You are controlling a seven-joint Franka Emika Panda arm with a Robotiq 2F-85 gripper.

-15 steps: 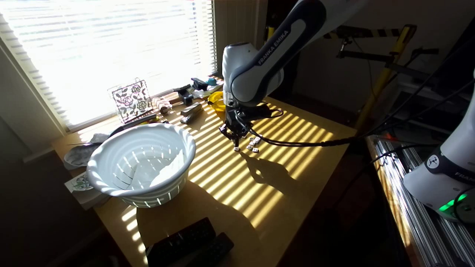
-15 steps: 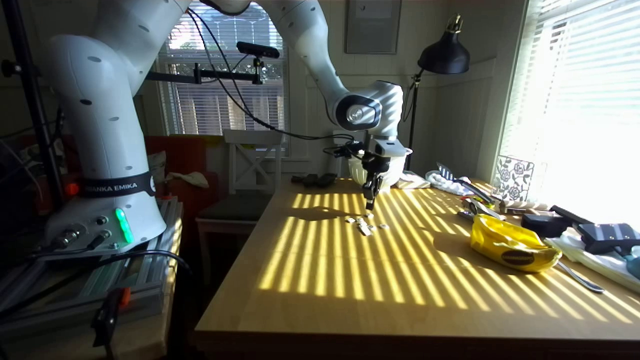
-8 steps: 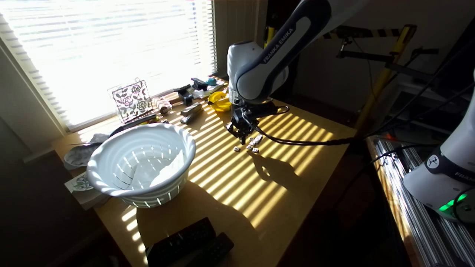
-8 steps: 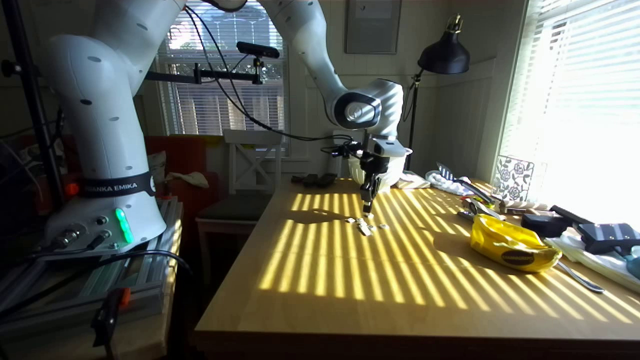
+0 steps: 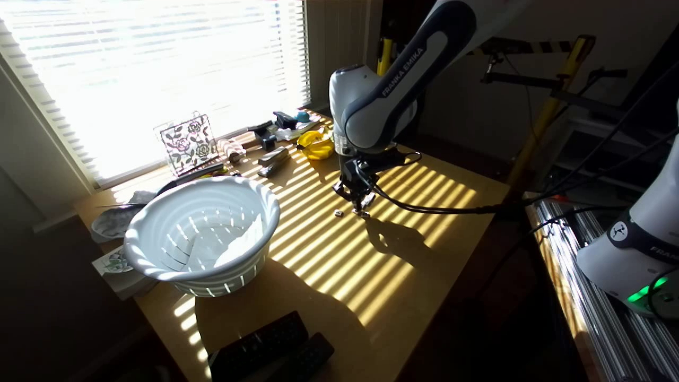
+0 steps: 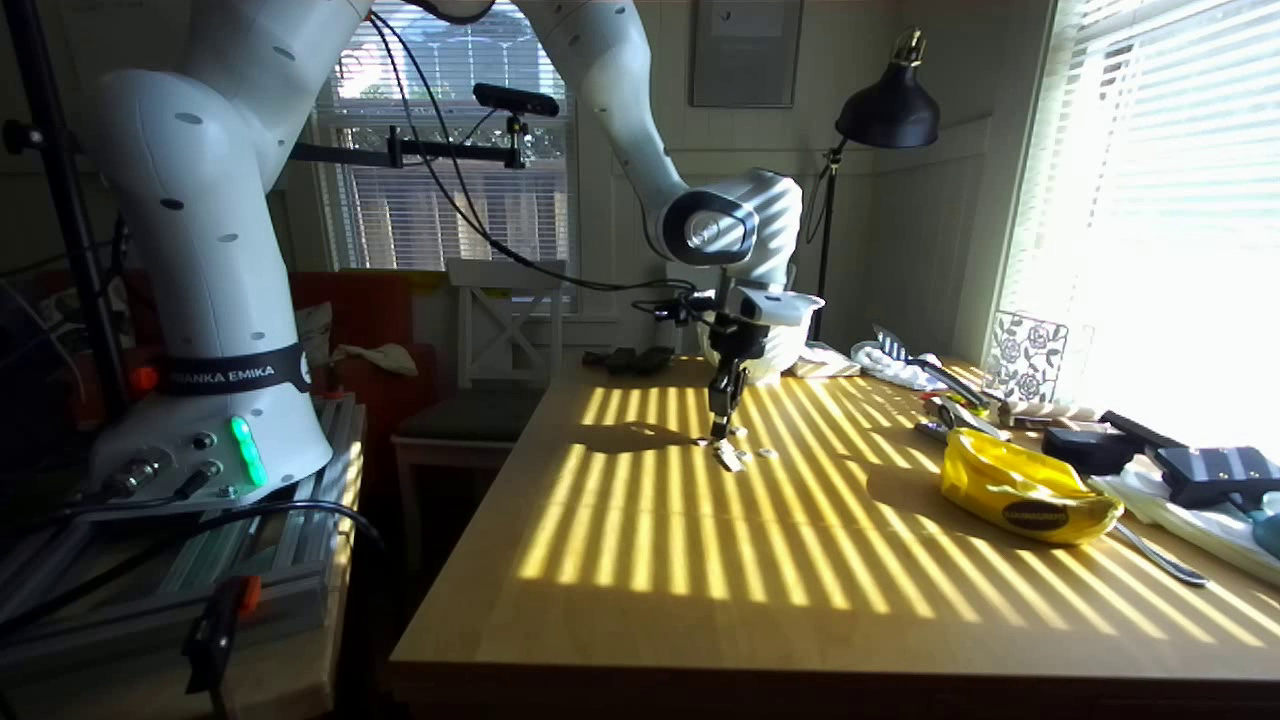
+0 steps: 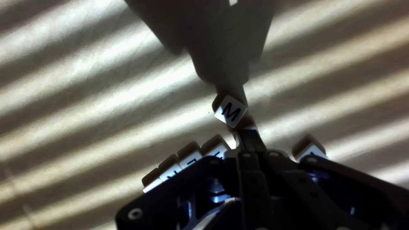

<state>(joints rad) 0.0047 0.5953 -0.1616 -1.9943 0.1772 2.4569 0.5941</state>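
At the far left of the table [image 5: 318, 265], in an exterior view, a white basket [image 5: 212, 271] stands well apart from my gripper [image 5: 358, 210], presumably set there so it won't block my approach. Farther right, a yellow banana-shaped pouch [image 5: 316, 147] lies near the window [image 5: 159, 69], likewise out of the way, I'd guess. Next comes a lone tile [image 5: 338, 213]; just right of it the gripper points down, its fingers [image 7: 248, 172] pressed together with nothing visible between them, which I take as giving me one slim tip among such small pieces.

Through the wrist view, left to right again: a row of tiles [image 7: 190, 159], side by side, white faces, darker sides, letters mostly hidden. Then the M tile [image 7: 230, 111], lying on the table just beyond my fingertips; whether they touch it I can't tell. Its face is white with a bold black letter, turned askew, shaded except for one bright corner. Rightmost, another tile [image 7: 311, 152] sits apart, partly covered by the gripper.
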